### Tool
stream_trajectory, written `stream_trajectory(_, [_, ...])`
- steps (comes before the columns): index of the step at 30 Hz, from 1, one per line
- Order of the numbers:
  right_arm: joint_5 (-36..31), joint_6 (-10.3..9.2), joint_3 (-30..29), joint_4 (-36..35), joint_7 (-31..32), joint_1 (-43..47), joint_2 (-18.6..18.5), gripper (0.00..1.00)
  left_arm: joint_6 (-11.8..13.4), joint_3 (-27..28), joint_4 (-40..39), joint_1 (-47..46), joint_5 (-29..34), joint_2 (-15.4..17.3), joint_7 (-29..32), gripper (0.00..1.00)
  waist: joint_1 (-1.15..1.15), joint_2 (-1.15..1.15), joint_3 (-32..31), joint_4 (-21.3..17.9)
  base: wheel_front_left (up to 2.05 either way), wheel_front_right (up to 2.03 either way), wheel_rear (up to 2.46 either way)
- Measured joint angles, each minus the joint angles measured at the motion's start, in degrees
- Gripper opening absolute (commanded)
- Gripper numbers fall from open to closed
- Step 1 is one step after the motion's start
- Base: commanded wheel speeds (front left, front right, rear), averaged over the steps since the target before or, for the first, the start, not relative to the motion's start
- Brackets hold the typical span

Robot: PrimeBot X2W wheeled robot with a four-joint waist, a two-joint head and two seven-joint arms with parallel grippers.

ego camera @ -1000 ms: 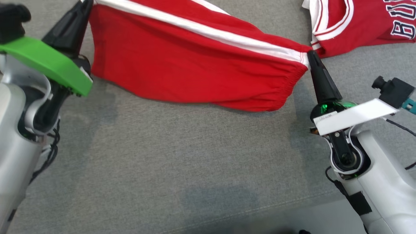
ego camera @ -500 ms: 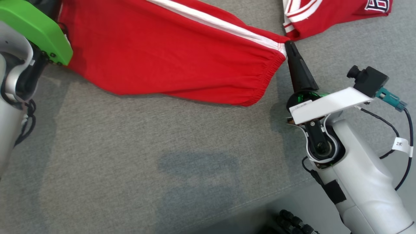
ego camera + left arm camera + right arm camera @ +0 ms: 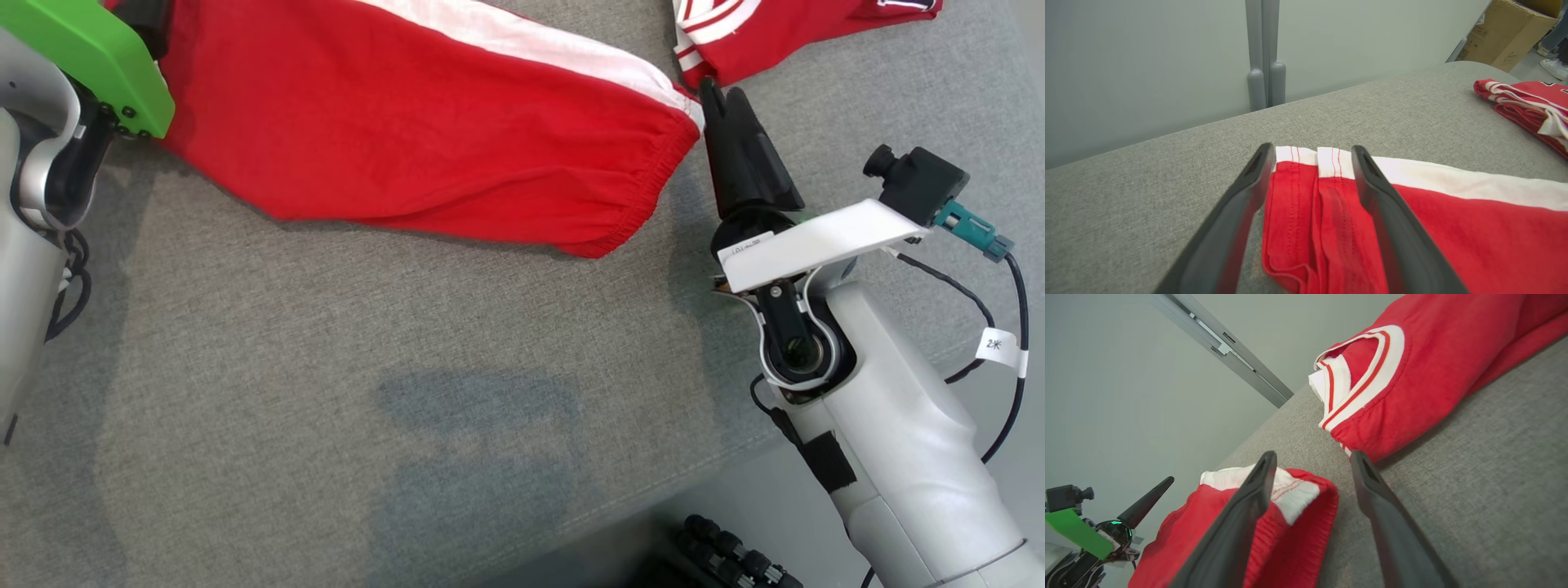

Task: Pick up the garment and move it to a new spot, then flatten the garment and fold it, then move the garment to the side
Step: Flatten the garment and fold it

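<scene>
The garment [image 3: 424, 139] is a pair of red shorts with a white side stripe, lying spread on the grey padded surface [image 3: 326, 367]. My left gripper [image 3: 1310, 151] is open, its fingers astride the folded leg hem [image 3: 1306, 196] without pinching it; in the head view it is mostly hidden behind its green plate [image 3: 90, 57]. My right gripper [image 3: 720, 88] is open just beside the elastic waistband corner [image 3: 1298, 490]. One finger lies over the cloth and the other over the bare surface [image 3: 1453, 477].
A red and white jersey [image 3: 800, 33] lies just beyond my right gripper, close to the garment's corner. The padded surface's front edge [image 3: 653, 506] runs at the lower right, with a black object [image 3: 735, 559] below it. A cardboard box [image 3: 1506, 32] stands far off.
Both grippers have opened and let go of the garment's ends, which now rest slack on the surface. The head camera has shifted, so the whole picture has slid up and left.
</scene>
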Motion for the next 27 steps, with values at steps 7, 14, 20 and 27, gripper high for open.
stream_trajectory(7, [-0.88, 0.7, -1.15, 1.75, -0.01, -0.13, -0.02, 1.0, -1.15, -0.27, 2.12, -0.03, 0.14, -2.55, -3.82, 1.0, 0.0, 0.0, -1.49, 1.3, 0.0, 0.0, 0.0])
stream_trajectory(14, [-3.53, 0.86, -2.36, 3.27, -0.01, -0.11, -1.08, 1.0, -2.14, -1.13, 3.11, 1.5, -0.02, -4.17, -7.9, 1.0, 0.0, 0.0, -4.32, 3.05, 0.0, 0.0, 0.0])
stream_trajectory(20, [-5.95, 0.86, -3.67, 3.6, -0.01, 0.64, -3.12, 1.0, -2.16, -0.41, 5.94, 5.59, -3.26, -5.82, -8.57, 1.0, 0.0, 0.0, -7.27, 4.7, 0.0, 0.0, 0.0])
stream_trajectory(27, [-9.55, 0.87, -3.78, 0.62, -0.01, 1.86, -3.64, 1.0, -2.18, 2.26, 9.06, 7.63, -7.42, -4.89, -5.49, 1.0, 0.0, 0.0, -9.55, 5.76, 0.0, 0.0, 0.0])
